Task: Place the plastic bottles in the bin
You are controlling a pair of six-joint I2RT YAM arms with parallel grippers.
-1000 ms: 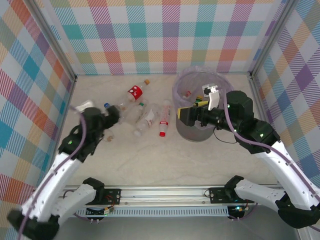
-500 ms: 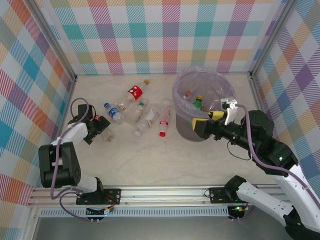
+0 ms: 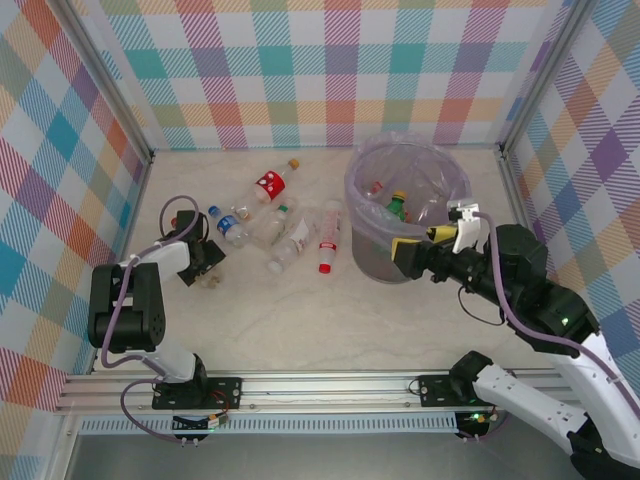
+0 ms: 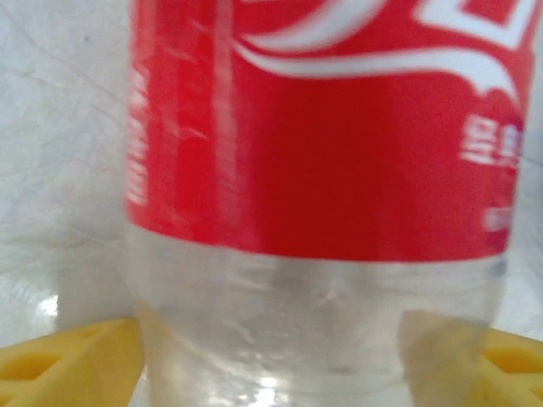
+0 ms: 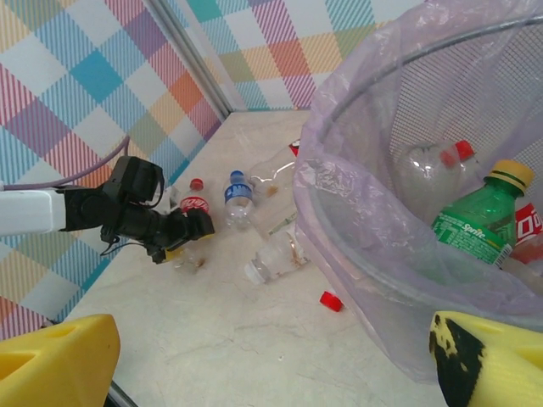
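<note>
Several plastic bottles lie left of the bin (image 3: pixel 372 262): one with a red label and orange cap (image 3: pixel 268 185), a blue-labelled one (image 3: pixel 230 227), clear ones (image 3: pixel 290 245) and one with a red cap (image 3: pixel 328 237). My left gripper (image 3: pixel 206 263) lies low on the table. Its yellow fingers (image 4: pixel 59 365) are closing on both sides of a clear, red-labelled bottle (image 4: pixel 322 170), also seen from the right wrist (image 5: pixel 193 203). My right gripper (image 3: pixel 409 255) hovers open and empty at the bin's near rim (image 5: pixel 365 85). A green bottle (image 5: pixel 475 220) and others lie inside the bin.
Checked walls with metal posts close in the table on three sides. The bin's lavender bag (image 5: pixel 382 237) bulges over the rim toward my right gripper. Bare tabletop (image 3: pixel 320 320) stretches between the bottles and the arm bases.
The left arm folded down low, moved its gripper slightly toward the near side and began closing it around the red-labelled bottle. The right gripper drew back from above the bin toward the near right.
</note>
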